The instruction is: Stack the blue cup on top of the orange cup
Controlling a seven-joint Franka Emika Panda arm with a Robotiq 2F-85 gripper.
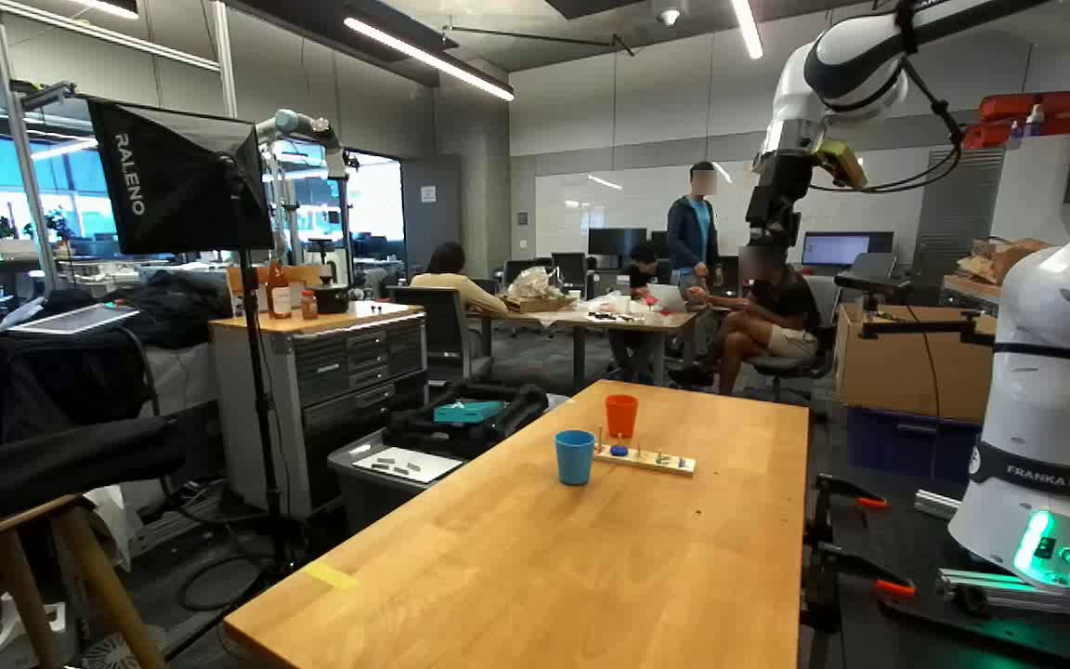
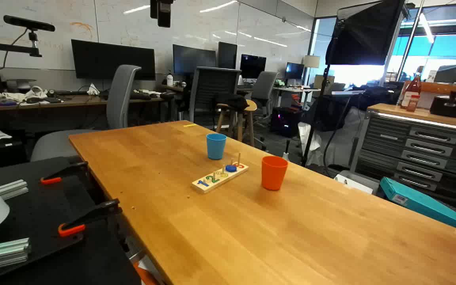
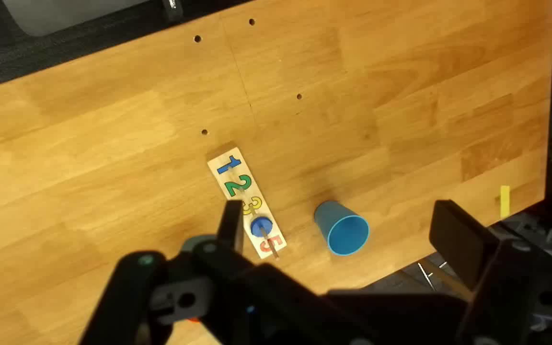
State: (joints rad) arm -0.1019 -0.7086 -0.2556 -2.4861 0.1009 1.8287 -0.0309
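Note:
The blue cup stands upright on the wooden table in both exterior views [image 1: 575, 457] [image 2: 216, 146]. In the wrist view the blue cup [image 3: 336, 220] shows its open rim, between the finger lines but well below them. The orange cup stands upright in both exterior views [image 1: 621, 416] [image 2: 274, 173], apart from the blue cup. In the wrist view only a sliver of orange [image 3: 193, 319] shows behind the gripper. My gripper [image 3: 339, 211] is wide open and empty. In an exterior view the gripper [image 1: 774, 228] hangs high above the table; its lower end [image 2: 160, 16] also shows at a top edge.
A light wooden number board with pegs and a blue disc [image 1: 646, 457] [image 2: 220, 178] [image 3: 247, 201] lies between the two cups. The table [image 1: 535, 576] has yellow tape [image 3: 505, 201] near one end. Black clamps with orange tips [image 2: 71, 229] grip the robot-side edge.

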